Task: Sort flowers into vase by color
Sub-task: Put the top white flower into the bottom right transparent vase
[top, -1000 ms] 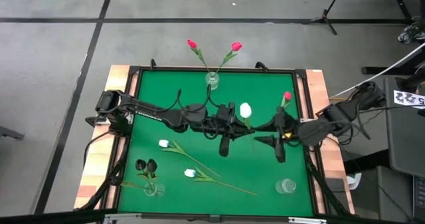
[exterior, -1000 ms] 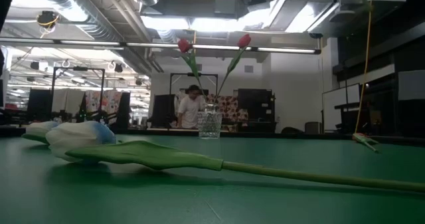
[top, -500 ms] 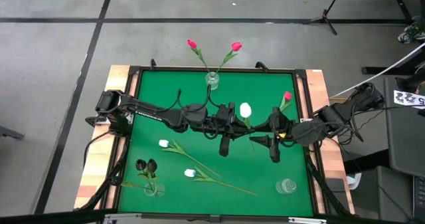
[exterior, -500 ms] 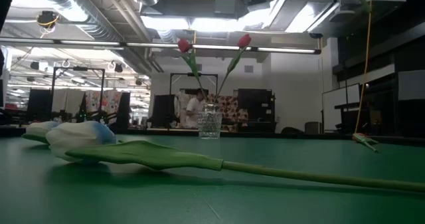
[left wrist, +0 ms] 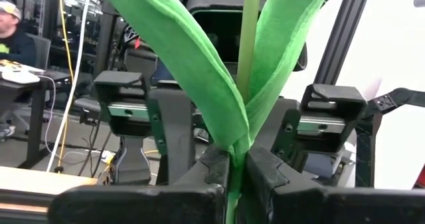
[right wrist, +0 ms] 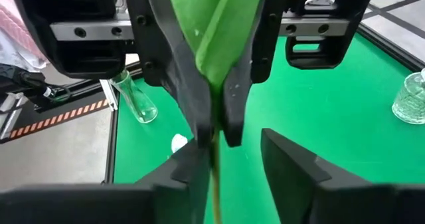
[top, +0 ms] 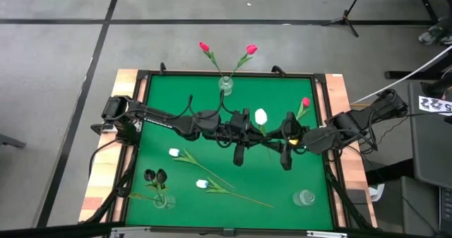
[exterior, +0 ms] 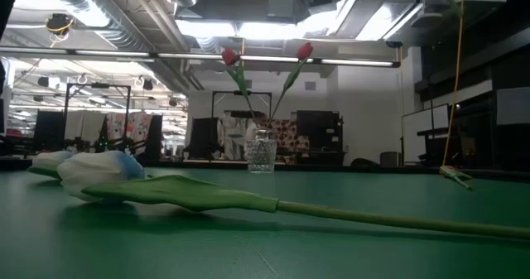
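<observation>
**White tulip pinched between two tools at mid-counter**

The left tool is clamped tight on the stem of a white tulip, just under two broad green leaves that fan out past its fingers. The right tool faces it from close by, its jaws narrowed around the lower stem but with a gap showing on one side, so a firm hold cannot be confirmed.

Beyond both tools, at the counter's far edge, a clear glass vase holds two pink-red tulips that splay apart. A third pink-red tulip sits just past the right tool, near the counter's right rail. On the near side of the left tool, two white tulips lie flat on the green counter, stems crossing toward the right. Farther near-left, a second vase holds two near-black tulips. An empty glass vase stands nearer than the right tool, toward the right corner.
</observation>
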Robot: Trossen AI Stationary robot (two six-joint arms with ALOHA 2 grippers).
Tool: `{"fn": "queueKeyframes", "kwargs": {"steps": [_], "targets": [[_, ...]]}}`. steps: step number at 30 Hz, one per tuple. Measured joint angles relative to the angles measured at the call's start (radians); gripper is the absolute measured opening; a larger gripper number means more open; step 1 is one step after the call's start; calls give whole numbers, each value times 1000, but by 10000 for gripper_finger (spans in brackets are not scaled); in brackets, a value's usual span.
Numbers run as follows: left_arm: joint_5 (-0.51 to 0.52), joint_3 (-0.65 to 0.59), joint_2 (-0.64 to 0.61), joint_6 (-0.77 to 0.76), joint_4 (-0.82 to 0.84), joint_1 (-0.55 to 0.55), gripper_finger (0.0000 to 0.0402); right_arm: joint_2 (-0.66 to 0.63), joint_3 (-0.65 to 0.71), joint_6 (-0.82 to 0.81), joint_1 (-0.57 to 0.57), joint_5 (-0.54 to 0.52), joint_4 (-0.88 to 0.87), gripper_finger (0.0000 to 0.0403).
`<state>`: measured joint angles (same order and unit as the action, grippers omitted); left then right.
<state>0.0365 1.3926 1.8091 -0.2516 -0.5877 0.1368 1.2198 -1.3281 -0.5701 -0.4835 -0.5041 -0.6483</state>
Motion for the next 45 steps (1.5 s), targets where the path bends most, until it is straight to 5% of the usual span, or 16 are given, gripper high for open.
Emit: {"fn": "queueKeyframes", "kwargs": {"steps": [8,21,29,45], "targets": [[7,0,0,0,3,-2,22,2,0,0,-1,3,-1,12],[-21,0,-23,53,5,-3,122,-17,0,-93,-91,-252,-12,5],[-80,0,-39,17,165,8,194,-97,-1,-359,-308,-592,-179,4],[-80,0,-39,-81,187,9,205,-40,0,-965,-669,-656,-540,1]]}}
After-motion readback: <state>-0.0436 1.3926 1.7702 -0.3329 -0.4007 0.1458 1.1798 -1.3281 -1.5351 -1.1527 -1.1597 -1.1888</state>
